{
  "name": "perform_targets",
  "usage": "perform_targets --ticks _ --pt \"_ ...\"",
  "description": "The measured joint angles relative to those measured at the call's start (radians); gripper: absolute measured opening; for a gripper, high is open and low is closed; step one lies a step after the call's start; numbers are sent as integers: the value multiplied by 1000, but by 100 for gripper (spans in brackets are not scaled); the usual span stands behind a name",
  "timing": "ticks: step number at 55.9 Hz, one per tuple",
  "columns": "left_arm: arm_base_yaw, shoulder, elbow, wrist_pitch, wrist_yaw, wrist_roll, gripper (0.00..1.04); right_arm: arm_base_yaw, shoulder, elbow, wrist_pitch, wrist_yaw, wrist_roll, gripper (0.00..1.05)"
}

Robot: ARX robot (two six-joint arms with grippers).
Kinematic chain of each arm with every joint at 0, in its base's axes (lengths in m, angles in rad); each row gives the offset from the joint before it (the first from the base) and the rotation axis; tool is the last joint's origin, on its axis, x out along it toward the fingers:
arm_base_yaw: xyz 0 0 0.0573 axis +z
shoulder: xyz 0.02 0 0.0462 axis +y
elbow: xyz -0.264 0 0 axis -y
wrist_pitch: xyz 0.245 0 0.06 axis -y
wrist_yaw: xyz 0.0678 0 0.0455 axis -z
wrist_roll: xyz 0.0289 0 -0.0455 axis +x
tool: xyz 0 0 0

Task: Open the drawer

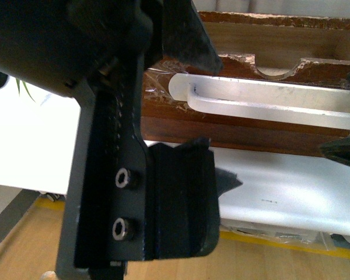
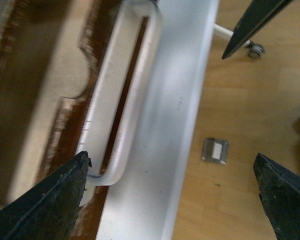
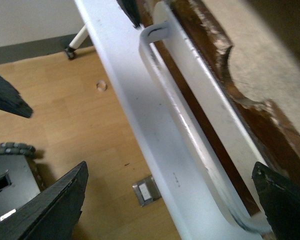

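Observation:
The drawer (image 1: 251,131) has a dark brown front with a chipped top edge and a semicircular notch (image 1: 277,69); pale wood shows inside. Its long white bar handle (image 1: 268,99) runs across the front. My left gripper (image 1: 213,105) is open, close to the camera, its jaws standing above and below the handle's left end without touching it. In the left wrist view the left gripper (image 2: 172,175) spans the handle's end (image 2: 110,170). My right gripper (image 3: 167,195) is open around the handle's other end (image 3: 240,217); one of its fingertips (image 1: 344,150) shows in the front view.
A white ledge (image 1: 291,192) runs just below the drawer front. Wooden floor lies beneath, with a small metal plate (image 2: 215,150) and a caster wheel (image 2: 255,49). The robot's base (image 3: 10,175) is beside the right gripper.

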Motion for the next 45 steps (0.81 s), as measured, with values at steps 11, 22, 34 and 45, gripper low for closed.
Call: perform_targets --ticks 11,22,34,45 --pt "76 -196 -183 241 -105 -200 99 -62 -214 -154 135 71 130 96" --pt "227 -451 -412 393 -218 -464 99 -137 -518 -354 203 190 293 96" --pt "311 -764 -576 301 -296 -731 99 -207 -839 -441 42 244 394 96" --pt "312 -1046 -645 59 -430 -896 99 -209 -941 -509 76 349 499 96"
